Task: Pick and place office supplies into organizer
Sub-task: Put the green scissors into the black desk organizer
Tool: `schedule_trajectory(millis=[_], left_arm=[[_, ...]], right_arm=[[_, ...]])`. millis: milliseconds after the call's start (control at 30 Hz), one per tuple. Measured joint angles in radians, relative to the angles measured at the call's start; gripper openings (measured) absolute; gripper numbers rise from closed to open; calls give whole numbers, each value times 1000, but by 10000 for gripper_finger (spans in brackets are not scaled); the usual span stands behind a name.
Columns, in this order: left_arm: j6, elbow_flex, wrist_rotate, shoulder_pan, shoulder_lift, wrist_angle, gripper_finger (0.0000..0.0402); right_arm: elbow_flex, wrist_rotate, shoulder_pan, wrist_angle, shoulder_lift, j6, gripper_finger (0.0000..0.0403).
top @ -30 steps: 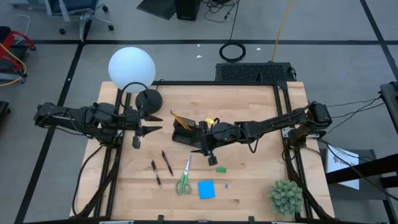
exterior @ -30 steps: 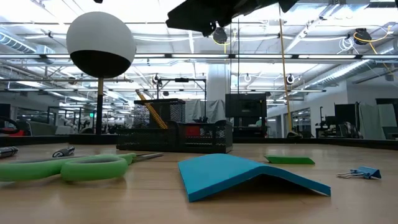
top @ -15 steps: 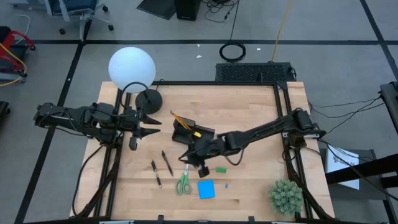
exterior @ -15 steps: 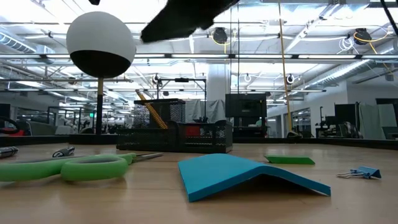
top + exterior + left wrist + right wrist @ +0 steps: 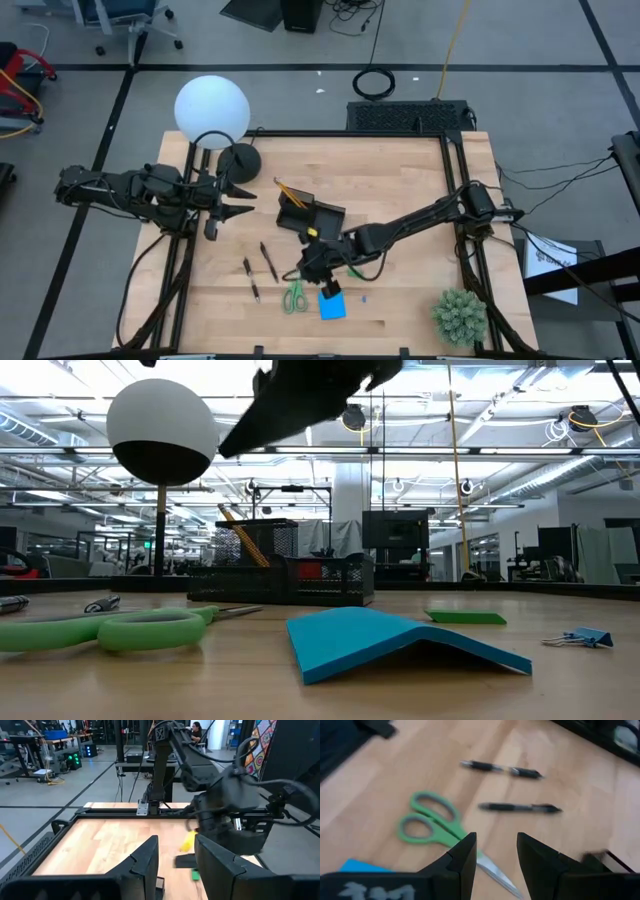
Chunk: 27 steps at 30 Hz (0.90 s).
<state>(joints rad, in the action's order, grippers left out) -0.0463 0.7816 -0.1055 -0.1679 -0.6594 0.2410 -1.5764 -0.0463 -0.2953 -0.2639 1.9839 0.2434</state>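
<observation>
While the left end effector (image 5: 222,208) is waiting open-fingered near the lamp base (image 5: 238,159), the right end effector (image 5: 492,851) is hovering empty, fingers parted, above the scissors (image 5: 437,825); they are lying flat on the tabletop (image 5: 400,180), blades running toward the organizer (image 5: 310,215), right arm nearer.

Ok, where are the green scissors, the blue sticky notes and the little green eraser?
scissors (image 5: 427,822): right wrist view, on the green handle loops.
sticky notes (image 5: 332,305): high view, middle of the blue pad.
eraser (image 5: 466,618): low view, on its flat green top.
</observation>
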Motion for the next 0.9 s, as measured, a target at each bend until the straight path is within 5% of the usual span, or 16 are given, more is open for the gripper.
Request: schedule_trajectory(millis=[900], left_arm=[[22, 0, -27, 1, 0, -8, 127]], right_arm=[[-119, 50, -26, -248, 41, -34, 130]])
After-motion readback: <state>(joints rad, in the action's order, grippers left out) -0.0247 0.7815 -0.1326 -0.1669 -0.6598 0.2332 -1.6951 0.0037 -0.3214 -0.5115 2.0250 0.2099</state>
